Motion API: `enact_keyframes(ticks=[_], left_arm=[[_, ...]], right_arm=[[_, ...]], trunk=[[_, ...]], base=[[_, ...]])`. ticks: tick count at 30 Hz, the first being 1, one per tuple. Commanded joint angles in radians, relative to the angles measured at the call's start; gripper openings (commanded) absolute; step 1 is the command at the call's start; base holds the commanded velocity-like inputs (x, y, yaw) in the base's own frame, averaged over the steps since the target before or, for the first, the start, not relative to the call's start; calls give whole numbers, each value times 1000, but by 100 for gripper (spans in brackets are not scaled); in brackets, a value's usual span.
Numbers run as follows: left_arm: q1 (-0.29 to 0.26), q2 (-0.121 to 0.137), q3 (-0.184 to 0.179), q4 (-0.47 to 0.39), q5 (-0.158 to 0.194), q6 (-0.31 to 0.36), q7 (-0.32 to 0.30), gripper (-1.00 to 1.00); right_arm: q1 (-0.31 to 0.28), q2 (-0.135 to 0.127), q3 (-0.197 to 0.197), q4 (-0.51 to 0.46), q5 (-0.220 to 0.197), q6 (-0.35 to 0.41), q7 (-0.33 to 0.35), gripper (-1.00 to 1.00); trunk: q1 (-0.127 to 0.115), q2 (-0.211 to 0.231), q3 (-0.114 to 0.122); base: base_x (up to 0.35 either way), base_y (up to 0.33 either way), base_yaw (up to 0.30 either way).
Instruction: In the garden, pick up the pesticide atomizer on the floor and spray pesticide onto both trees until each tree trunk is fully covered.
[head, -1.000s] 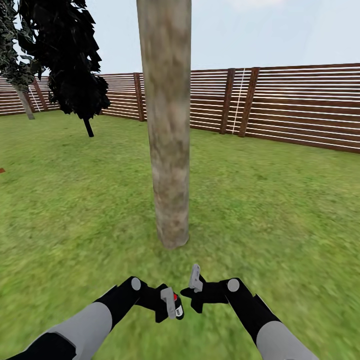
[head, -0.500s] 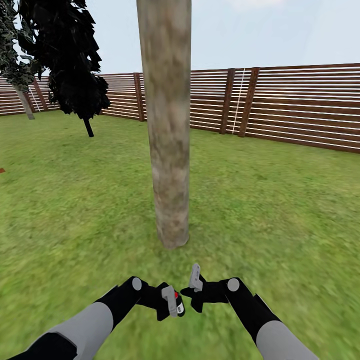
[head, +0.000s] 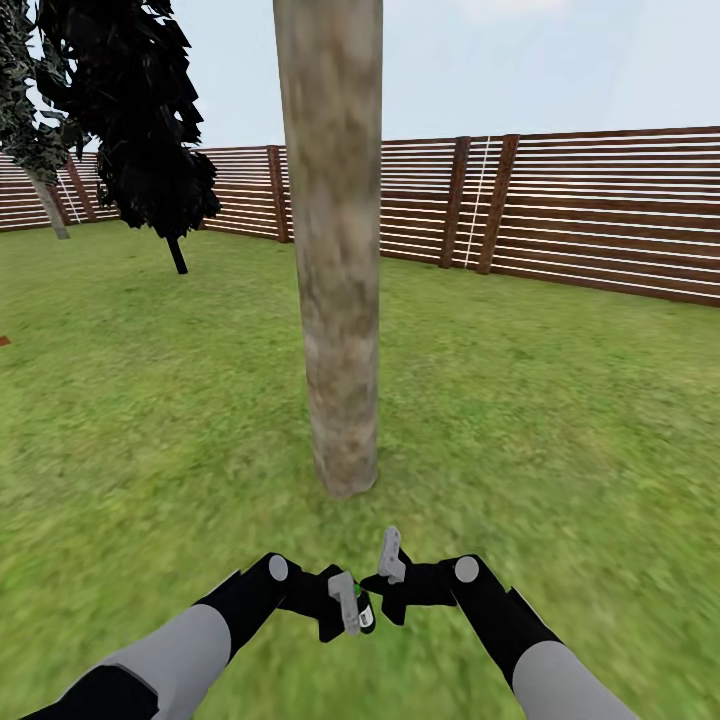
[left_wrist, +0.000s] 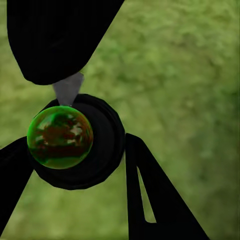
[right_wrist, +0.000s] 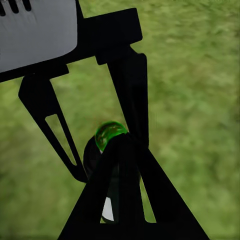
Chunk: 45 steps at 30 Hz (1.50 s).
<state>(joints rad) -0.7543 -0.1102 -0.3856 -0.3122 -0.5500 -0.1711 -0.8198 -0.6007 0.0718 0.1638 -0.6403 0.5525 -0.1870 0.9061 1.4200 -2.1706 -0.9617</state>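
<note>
Green sphere (left_wrist: 60, 136) sits at the top of the pesticide atomizer (head: 362, 610), where a red spot would be expected; probably the sprayer firing, though no mist or droplets can be made out.

Left gripper (head: 352, 606): fingers clamped on the atomizer, dark body wedged between them in the left wrist view. Pick-up step judged done.

Right gripper (head: 388, 572): just beside the left one, almost touching it, one grey finger (head: 390, 553) raised. In the right wrist view its dark fingers frame the atomizer and may be pressing it. Whether it is apart or closed: cannot tell.

Tree trunk (head: 335, 250): straight ahead of both grippers, near, rising out of the lawn (head: 560, 420). Bark reads mottled grey-brown all the way up, with no visible coating. Coverage of this trunk judged not complete, possibly barely begun.

Second trunk (head: 48, 205): far off beyond the left gripper, by the slat fence (head: 600, 210). Untreated as far as can be seen; a drive over is left to do.
</note>
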Motion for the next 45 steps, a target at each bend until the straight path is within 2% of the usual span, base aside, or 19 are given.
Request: enact_keyframes(ticks=[1, 7, 9, 15, 16, 23, 24, 27, 29, 31, 33, 34, 35, 37, 38, 40, 42, 43, 45], left_arm=[[0, 0, 2, -1, -10, -8, -1, -100], [0, 4, 5, 4, -12, -8, 0, -100], [0, 16, 6, 11, -17, -8, 1, -100], [26, 116, 5, 11, -22, -8, 2, -100], [29, 144, 5, 13, -22, -8, 2, -100], [50, 270, 6, 9, -23, -8, 2, -100], [50, 292, 6, 9, -23, -8, 2, -100], [50, 332, 7, 10, -21, -7, 13, -100], [50, 344, 9, 16, -16, -4, 80, -100], [50, 347, 21, 31, -8, -2, 199, -100], [50, 345, 46, 46, 10, 1, 272, -100], [50, 341, 68, 54, 28, 3, 305, -100], [50, 337, 111, 64, 64, 6, 351, -100], [50, 331, 187, 98, 130, 12, 414, -100], [50, 329, 207, 112, 148, 18, 432, -100], [50, 319, 231, 131, 174, 57, 462, -100], [50, 294, 243, 137, 207, 158, 482, -100], [50, 284, 245, 137, 222, 198, 486, -100], [50, 268, 246, 132, 276, 287, 499, -100]], right_arm=[[0, 0, -1, -1, 10, -8, 0, -100], [0, 0, -1, -1, 10, -8, 0, -100], [0, 0, -1, -1, 10, -8, 0, -100], [-1, 0, -1, -1, 10, -8, 1, -100], [0, 0, -1, 0, 10, -8, 1, -100], [0, -3, -3, 3, 11, -9, 1, -100], [0, -5, -3, 4, 11, -9, 1, 100], [0, -7, -3, 6, 12, -9, -1, 100], [1, -9, -5, 9, 12, -10, -16, 100], [1, -41, -6, 20, 11, -11, -88, 100], [2, -74, -6, 62, 8, -11, -183, 100], [3, -86, -8, 103, 6, -12, -248, 100], [3, -97, -23, 190, 5, -14, -369, 100], [4, -107, -88, 356, 3, -29, -618, 100], [5, -108, -116, 408, 2, -45, -704, 100], [6, -107, -175, 504, 0, -101, -878, 100], [7, -105, -257, 575, -1, -150, -1047, 100], [9, -103, -294, 587, -2, -160, -1091, 100], [18, -103, -416, 603, -1, -171, -1175, 100]], trunk=[[0, 0, -1], [0, 0, -1], [0, 0, -1], [0, 0, -1], [0, 0, -1], [0, 0, -1], [0, 0, -1], [0, 0, -1], [0, 0, -1], [0, 0, -1], [0, 0, -1], [0, 0, -1], [0, 0, -1], [0, 0, -1], [0, 0, -1], [0, 0, -1], [0, 0, -1], [0, 0, -1], [0, 0, -1]], base=[[0, 0, 0], [0, 0, 0], [0, 0, 0], [0, 0, 0], [0, 0, 0], [0, 0, 0], [0, 0, 0], [0, 0, 0], [0, 0, 0], [0, 0, 0], [0, 0, 0], [0, 0, 0], [0, 0, 0], [0, 0, 0], [0, 0, 0], [0, 0, 0], [0, 0, 0], [0, 0, 0], [0, 0, 0]])
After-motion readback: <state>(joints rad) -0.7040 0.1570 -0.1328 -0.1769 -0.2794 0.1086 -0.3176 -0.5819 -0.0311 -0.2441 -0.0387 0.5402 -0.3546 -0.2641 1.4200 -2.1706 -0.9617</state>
